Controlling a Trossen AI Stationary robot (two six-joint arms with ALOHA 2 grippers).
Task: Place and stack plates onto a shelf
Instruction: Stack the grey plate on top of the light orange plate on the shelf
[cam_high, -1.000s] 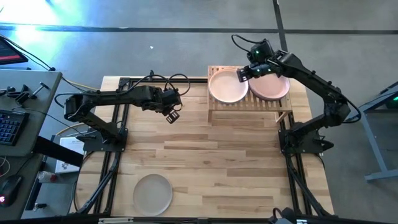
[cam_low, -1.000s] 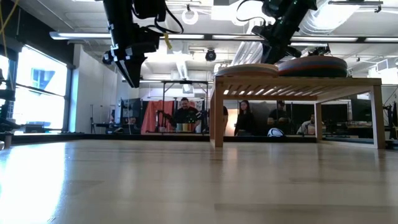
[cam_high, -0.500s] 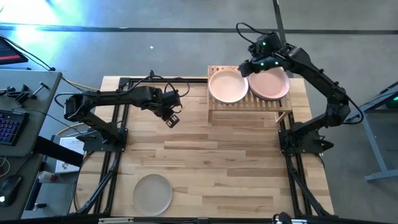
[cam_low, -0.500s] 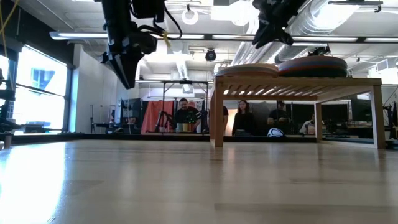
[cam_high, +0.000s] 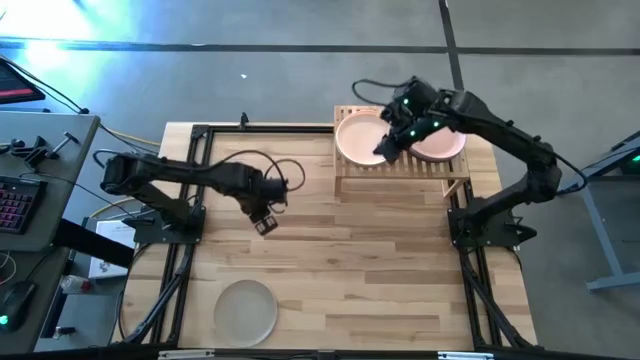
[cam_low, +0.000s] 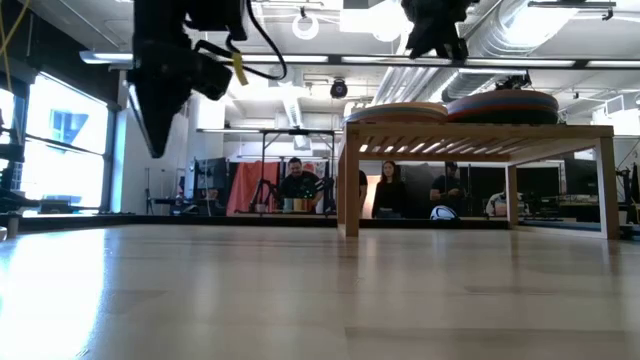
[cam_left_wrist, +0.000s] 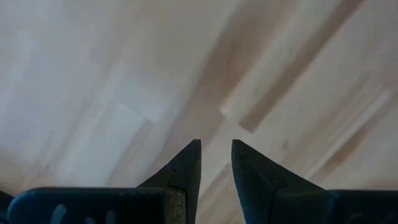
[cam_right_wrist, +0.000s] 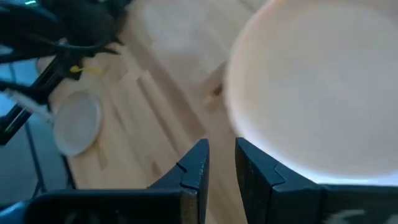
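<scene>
Left gripper (cam_high: 262, 225) had swung from near the table's back edge down toward the middle of the tabletop (cam_high: 350, 270) over the last second, fingers (cam_left_wrist: 186, 168) a narrow gap apart, nothing between them. It hung above bare wood, on the way toward the lone beige-grey plate (cam_high: 246, 311) at the front left, well apart from it. Looked like the approach for the next pick.

Right gripper (cam_high: 383, 148) had lifted off the back of the shelf (cam_high: 400, 170) and come forward over the peach plate (cam_high: 362, 139), fingers (cam_right_wrist: 193, 171) slightly parted, empty. Judged a retreat after a placement.

Shelf held two stacks side by side: peach plate on top of the left one, pink plate (cam_high: 440, 142) on top of the right. Low view showed the right stack (cam_low: 503, 104) taller, rust red and dark layers visible; exact count per stack couldn't be told. One plate left on the table, so the task was near its end.
</scene>
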